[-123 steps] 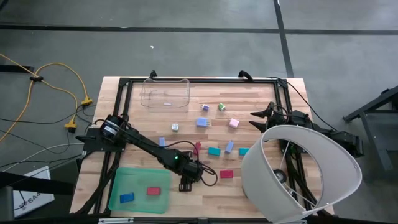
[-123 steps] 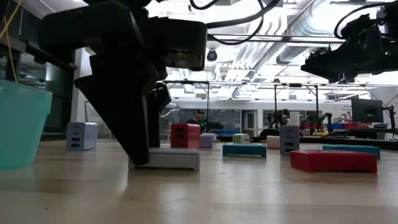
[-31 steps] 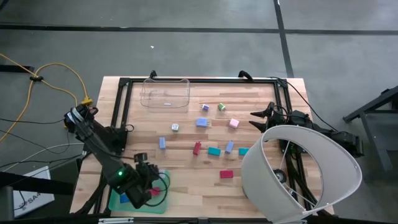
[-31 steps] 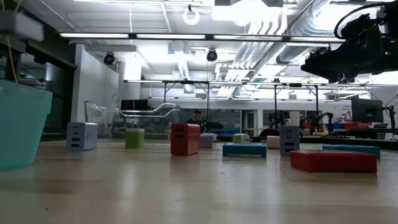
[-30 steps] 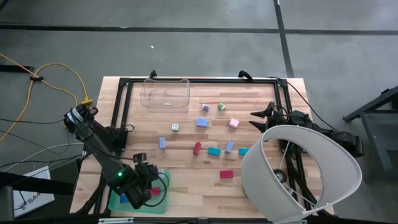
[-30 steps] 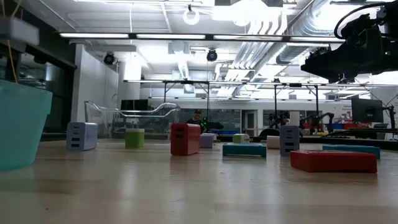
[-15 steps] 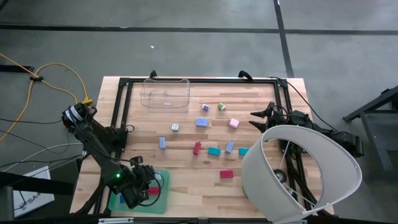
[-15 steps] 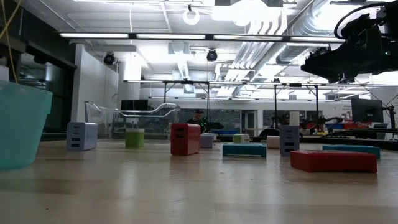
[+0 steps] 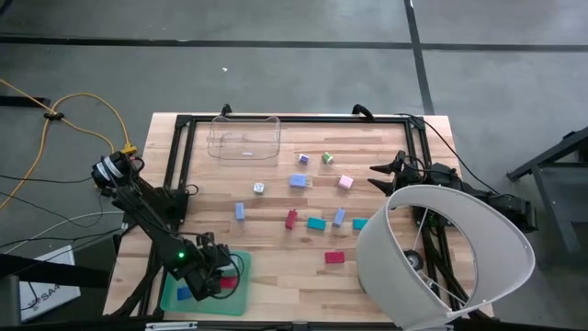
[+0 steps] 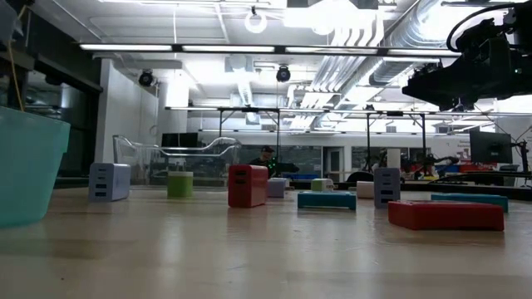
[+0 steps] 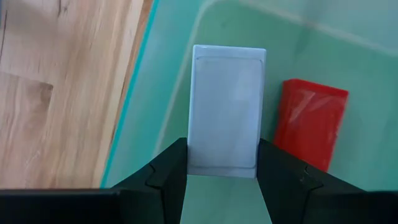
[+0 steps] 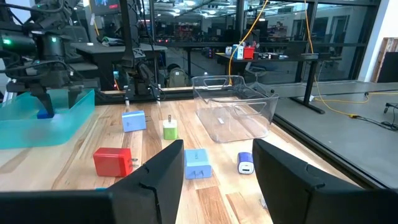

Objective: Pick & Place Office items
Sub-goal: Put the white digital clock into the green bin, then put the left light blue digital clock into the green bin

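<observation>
On the wooden table (image 9: 386,152), the green tray (image 9: 241,292) lies under the left gripper (image 11: 222,171), which clenches a pale blue block (image 11: 226,109) beside a red block (image 11: 311,121). The right gripper (image 12: 214,163) waits, jaws parted.

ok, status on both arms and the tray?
Left gripper over green tray, shut on white block. Red block beside it in tray. Right gripper open, parked at table's right side. Nothing blocking.
</observation>
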Robot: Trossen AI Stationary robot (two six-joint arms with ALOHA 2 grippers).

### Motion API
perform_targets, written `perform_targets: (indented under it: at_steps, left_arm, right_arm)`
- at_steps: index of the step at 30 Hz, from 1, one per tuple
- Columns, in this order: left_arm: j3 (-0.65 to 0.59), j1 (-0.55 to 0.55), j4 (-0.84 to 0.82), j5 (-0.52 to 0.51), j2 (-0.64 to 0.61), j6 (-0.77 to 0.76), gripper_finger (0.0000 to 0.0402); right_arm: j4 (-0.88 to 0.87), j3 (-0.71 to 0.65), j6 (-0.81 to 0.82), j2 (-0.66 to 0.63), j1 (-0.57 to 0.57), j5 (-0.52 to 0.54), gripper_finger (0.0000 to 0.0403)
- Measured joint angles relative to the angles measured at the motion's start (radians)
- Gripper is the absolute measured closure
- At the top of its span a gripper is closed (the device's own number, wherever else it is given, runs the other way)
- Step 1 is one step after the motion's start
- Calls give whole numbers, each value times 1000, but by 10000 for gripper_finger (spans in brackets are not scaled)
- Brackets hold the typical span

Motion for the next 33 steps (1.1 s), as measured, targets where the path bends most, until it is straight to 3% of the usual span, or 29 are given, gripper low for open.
perform_targets:
  at_steps: [18,33]
  left_arm:
    - [-18,0,21,5,0,-8,242]
    - [-18,0,29,-2,1,-8,202]
  right_arm:
    - [0,0,0,0,0,0,224]
    - [1,0,0,0,0,0,224]
